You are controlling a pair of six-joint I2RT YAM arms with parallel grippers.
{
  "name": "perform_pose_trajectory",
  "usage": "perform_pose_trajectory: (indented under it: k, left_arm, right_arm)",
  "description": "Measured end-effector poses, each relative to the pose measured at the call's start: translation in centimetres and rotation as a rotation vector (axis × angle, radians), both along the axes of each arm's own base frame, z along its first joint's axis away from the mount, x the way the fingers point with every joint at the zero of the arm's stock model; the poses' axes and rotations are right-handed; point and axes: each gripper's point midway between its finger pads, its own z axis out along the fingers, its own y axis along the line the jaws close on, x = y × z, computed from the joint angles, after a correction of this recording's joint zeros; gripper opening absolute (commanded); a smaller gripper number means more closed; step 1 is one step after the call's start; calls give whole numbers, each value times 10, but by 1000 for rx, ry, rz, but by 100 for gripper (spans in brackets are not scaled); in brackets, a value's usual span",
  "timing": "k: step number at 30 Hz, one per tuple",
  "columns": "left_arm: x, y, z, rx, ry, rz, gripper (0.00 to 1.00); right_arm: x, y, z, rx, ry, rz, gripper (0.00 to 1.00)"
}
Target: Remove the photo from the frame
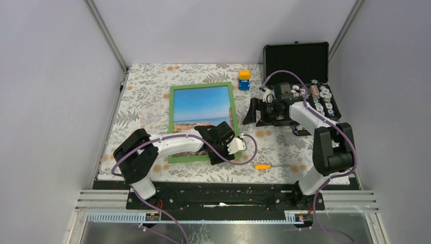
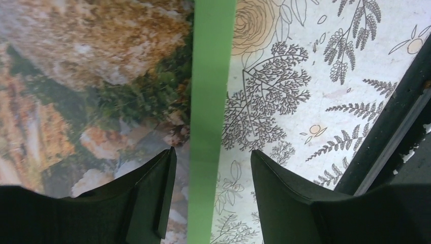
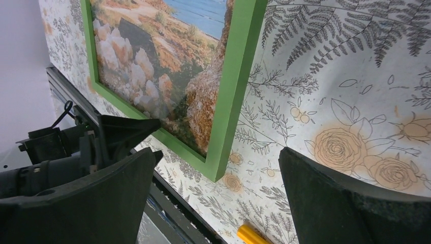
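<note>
- Frame [image 1: 172,122] lies face up on floral tablecloth [image 1: 147,96], near end hidden under left arm [image 1: 173,145] from above.
- Photo [image 1: 201,104] sits inside it, rocks nearest.
- Left gripper [image 2: 212,152] straddles near green border, fingers apart, gripping nothing.
- Right gripper [image 3: 217,151] gapes wide, right of frame.
- Black case [image 1: 295,58] contents, far right, too small to identify.

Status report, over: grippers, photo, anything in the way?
Left gripper open, astride the frame's near border. Right gripper open, empty. Photo in frame, face up. No loose objects on it.
</note>
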Motion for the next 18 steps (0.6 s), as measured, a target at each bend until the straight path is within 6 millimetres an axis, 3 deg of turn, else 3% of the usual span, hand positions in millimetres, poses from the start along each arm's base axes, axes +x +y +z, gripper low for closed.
perform_pose_trajectory:
  k: [6,13,18]
  left_arm:
    - [-4,0,-15,38,23,17,36]
    - [3,-4,-14,31,7,32,2]
    - [3,-7,-5,2,6,39,0]
  right_arm:
    - [-8,5,-12,47,30,-6,100]
    - [-19,13,-34,99,94,-1,100]
    - [-23,21,-38,150,126,11,100]
